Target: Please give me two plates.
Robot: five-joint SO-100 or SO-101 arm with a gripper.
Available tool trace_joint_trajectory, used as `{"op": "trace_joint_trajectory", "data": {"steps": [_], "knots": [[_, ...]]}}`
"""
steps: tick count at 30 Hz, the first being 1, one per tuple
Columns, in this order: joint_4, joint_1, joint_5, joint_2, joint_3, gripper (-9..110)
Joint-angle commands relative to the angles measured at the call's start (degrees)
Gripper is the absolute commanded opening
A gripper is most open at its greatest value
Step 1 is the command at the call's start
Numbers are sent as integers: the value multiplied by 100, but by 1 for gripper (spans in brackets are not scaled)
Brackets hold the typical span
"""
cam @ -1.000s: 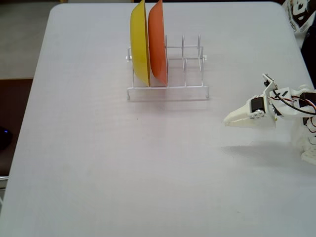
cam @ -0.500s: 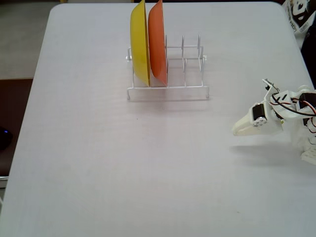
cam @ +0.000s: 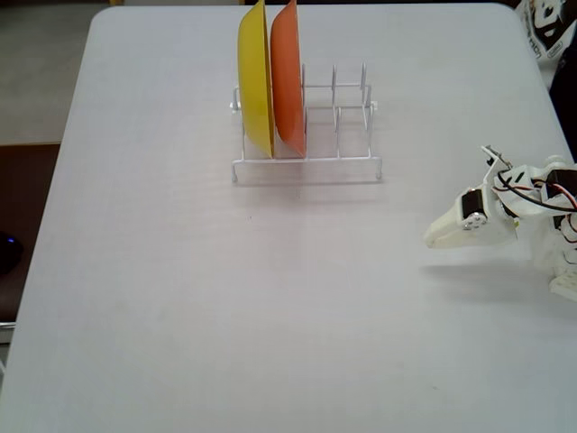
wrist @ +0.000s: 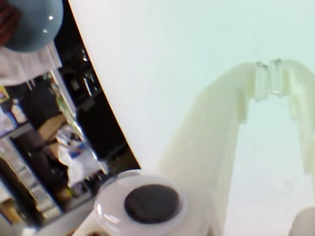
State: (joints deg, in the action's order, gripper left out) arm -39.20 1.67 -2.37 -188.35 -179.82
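Note:
My gripper (wrist: 268,81) is shut and empty, its white fingertips touching over the bare white table. In the fixed view it (cam: 433,240) rests low near the table's right edge, pointing left, far from the rack. A light blue plate (wrist: 32,22) shows at the top left of the wrist view, beyond the table's edge, with what looks like a hand (wrist: 7,22) on it. It is out of the fixed view. The cream-white plate does not clearly show in either view.
A white wire rack (cam: 335,135) stands at the back middle of the table (cam: 225,298). It holds a yellow plate (cam: 255,77) and an orange plate (cam: 287,77) upright in its left slots. The right slots hold nothing. Cluttered shelves (wrist: 49,147) lie beyond the table edge.

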Motion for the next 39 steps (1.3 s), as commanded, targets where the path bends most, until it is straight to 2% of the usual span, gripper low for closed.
{"op": "trace_joint_trajectory", "data": {"steps": [1,29,39], "knots": [[18,53,114,-141,18,0],[-70,-35,-255,-141,9,0],[-79,0,-88,-141,9,0]]}}
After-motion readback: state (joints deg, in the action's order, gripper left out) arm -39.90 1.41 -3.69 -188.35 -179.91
